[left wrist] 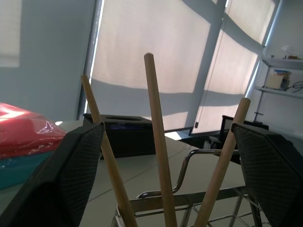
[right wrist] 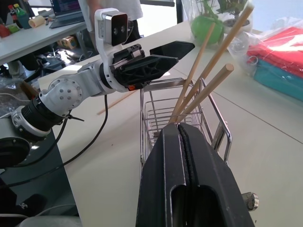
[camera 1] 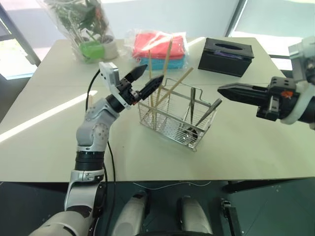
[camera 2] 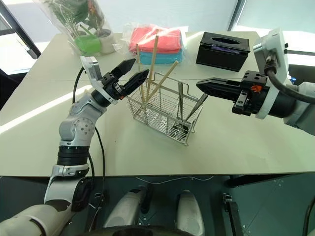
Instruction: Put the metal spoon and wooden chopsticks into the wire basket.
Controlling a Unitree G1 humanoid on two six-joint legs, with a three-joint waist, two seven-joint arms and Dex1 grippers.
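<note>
The wire basket [camera 1: 167,125] stands mid-table. Three wooden chopsticks [camera 1: 166,59] lean upright in its left end, and the metal spoon [camera 1: 209,112] rests slanted in its right end, bowl down. My left gripper [camera 1: 150,74] is open beside the chopsticks' upper parts; in the left wrist view the sticks [left wrist: 158,142] rise between its spread fingers [left wrist: 66,175] without touching them. Another wooden stick [right wrist: 118,101] lies flat on the table behind my left arm. My right gripper [camera 1: 221,89] hovers shut and empty, right of the basket, pointing at it.
A black tissue box [camera 1: 225,56] sits at the back right. Red and teal cloths in plastic [camera 1: 158,49] lie behind the basket. A wrapped potted plant [camera 1: 91,34] stands at the back left. The table's front edge [camera 1: 157,181] is near me.
</note>
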